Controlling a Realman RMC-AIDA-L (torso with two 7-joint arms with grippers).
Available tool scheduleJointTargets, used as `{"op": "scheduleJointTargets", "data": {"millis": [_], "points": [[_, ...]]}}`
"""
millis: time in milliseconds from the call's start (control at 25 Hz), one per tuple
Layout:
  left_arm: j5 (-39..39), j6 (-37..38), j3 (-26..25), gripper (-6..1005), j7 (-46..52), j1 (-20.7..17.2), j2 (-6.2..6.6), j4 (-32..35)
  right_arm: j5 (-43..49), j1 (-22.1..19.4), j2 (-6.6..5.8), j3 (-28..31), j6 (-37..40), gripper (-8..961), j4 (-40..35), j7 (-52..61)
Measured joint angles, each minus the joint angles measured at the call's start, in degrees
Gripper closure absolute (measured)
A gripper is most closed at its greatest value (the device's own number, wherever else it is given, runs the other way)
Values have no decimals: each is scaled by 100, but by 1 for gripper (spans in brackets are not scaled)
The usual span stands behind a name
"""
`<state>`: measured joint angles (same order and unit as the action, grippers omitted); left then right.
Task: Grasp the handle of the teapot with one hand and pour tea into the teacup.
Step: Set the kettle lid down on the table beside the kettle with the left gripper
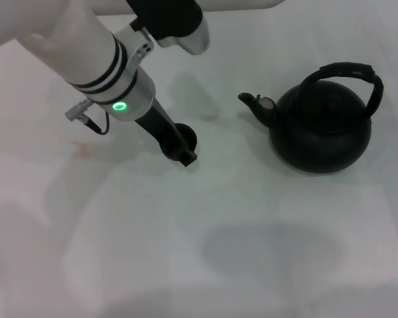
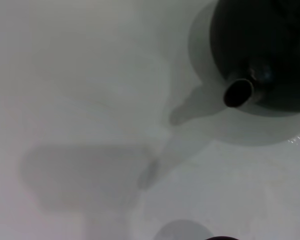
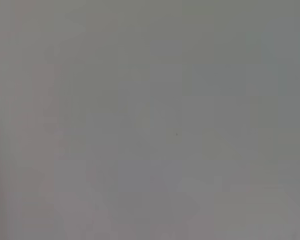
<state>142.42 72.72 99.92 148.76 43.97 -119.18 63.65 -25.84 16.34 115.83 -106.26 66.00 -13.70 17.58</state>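
Reaching in from the upper left of the head view, the left arm [image 1: 99, 56] is the nearest thing to the camera, white with black bands and a green light at the wrist. Its left tool [image 1: 179, 149] hangs low over the white desk [image 1: 252, 238], dark and narrow, right at the cup [image 1: 188, 136], which shows only as a small black round shape partly hidden behind it. Whether that tool is spread or closed, or touching the cup, I cannot tell.

Well apart to the right, the teapot [image 1: 322, 126] sits upright on the desk, its spout [image 1: 255, 104] pointing left toward the cup and its handle [image 1: 348, 76] arched over the lid. From the left wrist view the pot [image 2: 270, 45] shows spout-first [image 2: 238, 93].

Nothing of the right tool appears; its wrist view is blank grey.
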Motion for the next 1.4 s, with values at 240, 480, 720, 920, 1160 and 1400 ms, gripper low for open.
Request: {"op": "scheduleJointTargets", "data": {"millis": [240, 480, 720, 920, 1160, 1400], "points": [[-5, -231, 170, 299, -12, -37, -10, -91, -9, 12, 0, 0, 0, 132, -7, 0], [-78, -440, 324, 299, -46, 22, -9, -381, -18, 53, 0, 0, 1, 133, 12, 0], [-90, -476, 335, 299, -63, 26, -9, -387, -34, 78, 0, 0, -10, 134, 24, 0], [-107, -479, 359, 299, -66, 29, -9, -389, -98, 91, 0, 0, -13, 135, 26, 0], [-91, -532, 497, 299, -54, 46, -9, -393, -100, 107, 0, 0, -17, 136, 26, 0], [-119, -539, 525, 298, -21, 60, -9, -450, -99, 106, 0, 0, -45, 137, 31, 0]]}}
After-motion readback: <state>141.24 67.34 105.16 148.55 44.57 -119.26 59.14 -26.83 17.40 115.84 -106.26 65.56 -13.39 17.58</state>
